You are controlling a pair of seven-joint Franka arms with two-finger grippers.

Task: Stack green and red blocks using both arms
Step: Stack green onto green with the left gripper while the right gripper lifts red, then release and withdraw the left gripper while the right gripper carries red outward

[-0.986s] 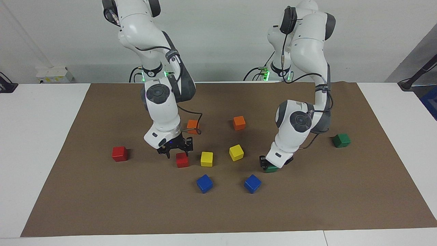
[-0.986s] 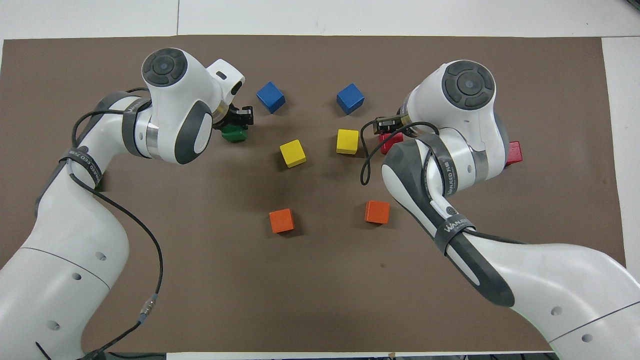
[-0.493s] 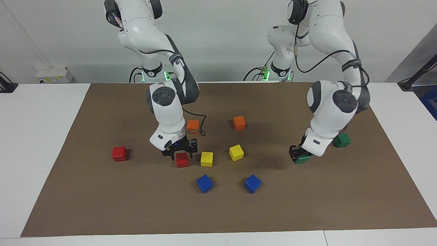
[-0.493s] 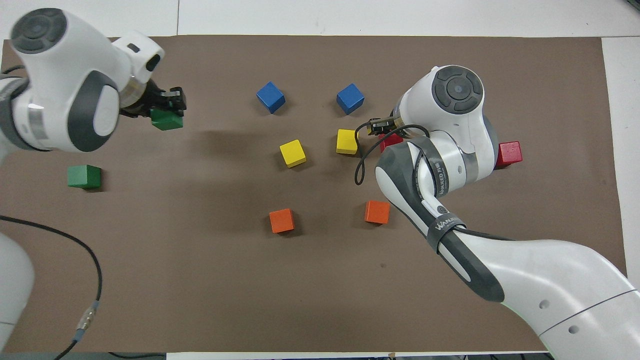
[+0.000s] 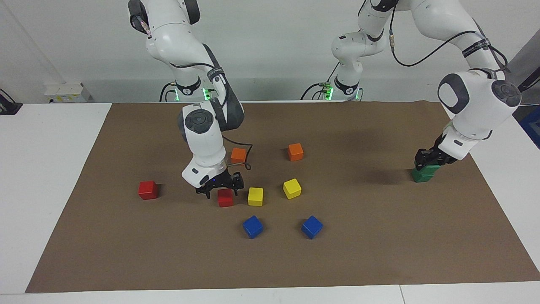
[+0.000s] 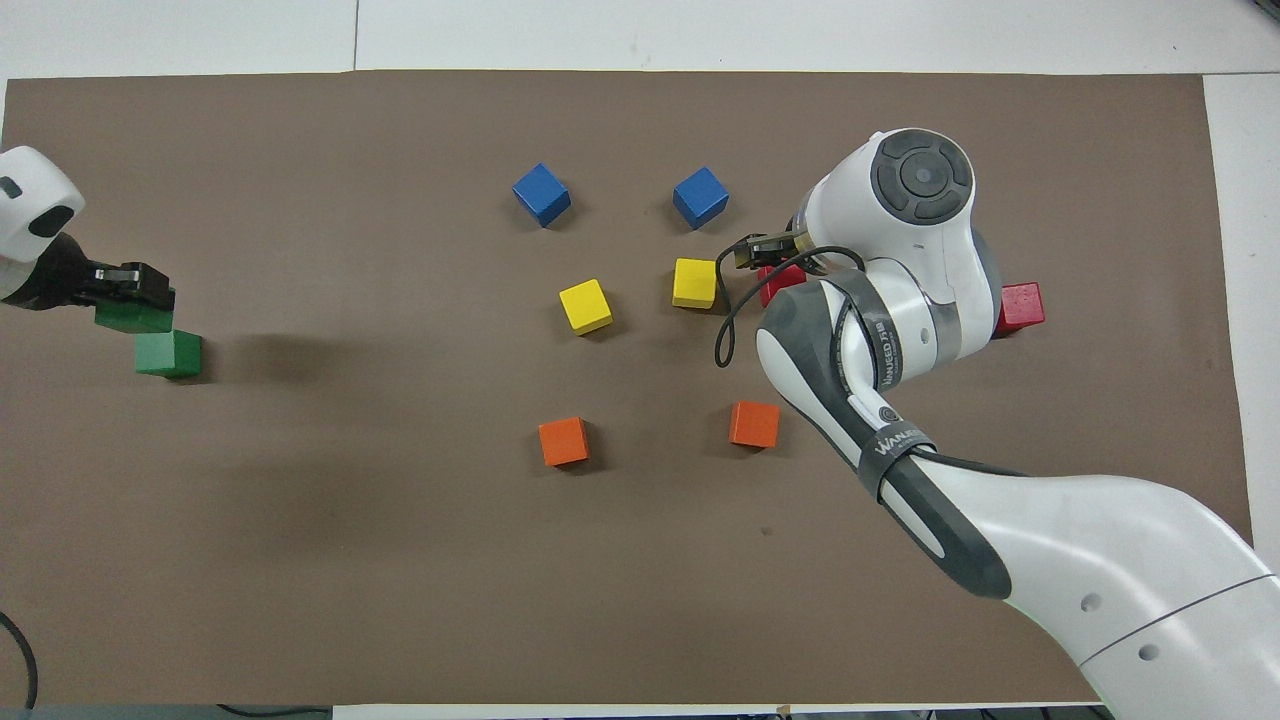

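White tabletop (image 5: 42, 169) carries a brown mat (image 5: 126, 253) that covers most of it, and every block but the held green one lies on the mat

Nearest the robots' edge lie two orange blocks (image 5: 238, 155) (image 5: 295, 151), side by side and well apart, about midway between the two ends of the tabletop

Farther out, toward the left arm's end, the left end effector (image 5: 427, 161) is clamped on the held green block (image 5: 429, 169) and hangs right over the lying green block (image 5: 421, 177). From the facing view the two green blocks overlap, the held one on top and slightly off to one side; whether they touch I cannot tell

At about the same depth, the right end effector (image 5: 222, 191) is low over the middle red block (image 5: 225, 197) with its fingers spread apart, and the block rests on the mat just under them, not gripped. Beside this block, toward the left arm's end, come two yellow blocks (image 5: 255, 196) (image 5: 292, 188), the first just beside it. Another red block, the outer red block (image 5: 147, 190), lies alone toward the right arm's end, well apart from the rest

Farthest from the robots lie two blue blocks (image 5: 252, 226) (image 5: 312, 226), each a little out from a yellow one, with bare mat between them and the tabletop's outer edge
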